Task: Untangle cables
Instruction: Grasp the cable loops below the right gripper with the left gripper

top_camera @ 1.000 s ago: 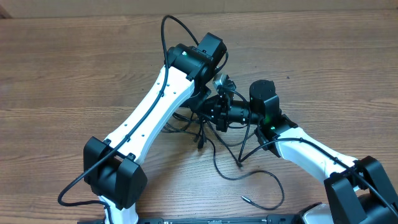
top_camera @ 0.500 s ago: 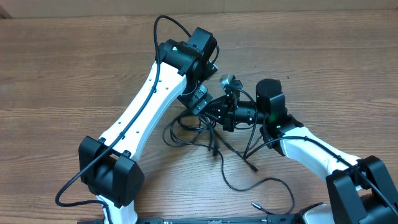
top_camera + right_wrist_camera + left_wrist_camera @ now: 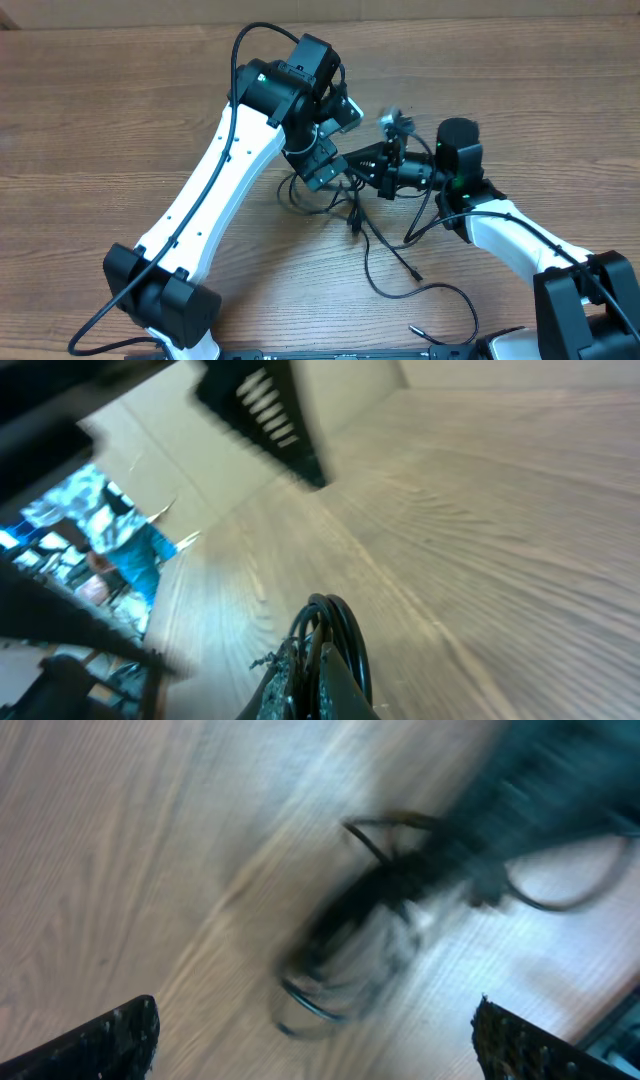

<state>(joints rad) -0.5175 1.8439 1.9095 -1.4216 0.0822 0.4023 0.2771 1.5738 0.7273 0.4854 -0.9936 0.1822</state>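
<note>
The cables point(image 3: 372, 262) are thin black cords. They lie tangled below both grippers, and loose strands trail toward the front edge, ending in a small plug point(image 3: 418, 329). My left gripper point(image 3: 322, 168) hovers just above the tangle with its jaws wide open. In the blurred left wrist view the bundle point(image 3: 365, 945) lies ahead of the spread fingertips point(image 3: 125, 1035), untouched. My right gripper point(image 3: 362, 165) reaches in from the right, shut on a loop of the cables point(image 3: 338, 628) that sticks up between its closed fingers point(image 3: 300, 685).
The wooden table point(image 3: 120, 110) stretches to the left and back. The left arm's white link point(image 3: 205, 215) crosses the left centre, and the right arm point(image 3: 510, 235) comes in from the lower right. Thick robot cables point(image 3: 245, 40) loop over the left arm.
My left gripper has opened, let go of the cables, and risen a little. The right gripper has pulled to the right, dragging the bundle and its loose strands along.
</note>
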